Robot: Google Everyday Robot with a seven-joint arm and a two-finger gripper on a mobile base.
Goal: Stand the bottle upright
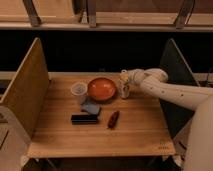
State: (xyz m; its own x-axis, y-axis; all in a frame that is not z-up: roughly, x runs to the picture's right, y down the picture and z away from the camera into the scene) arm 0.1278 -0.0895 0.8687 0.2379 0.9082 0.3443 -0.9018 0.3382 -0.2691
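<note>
Bottle upright at gripper, right of the bowl.
The gripper [126, 84] sits at the bottle [123, 85], which stands upright on the bench [135, 130] just beside the orange bowl [102, 89]; cannot tell whether the fingers grip it or are spread. Risk: a sideways pull-away could drag or tip the slim bottle against the bowl rim; a release above the surface would topple it.

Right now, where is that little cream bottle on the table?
The bottle stands at the back right of the table, just right of the orange bowl, with the robot's gripper at it.
</note>
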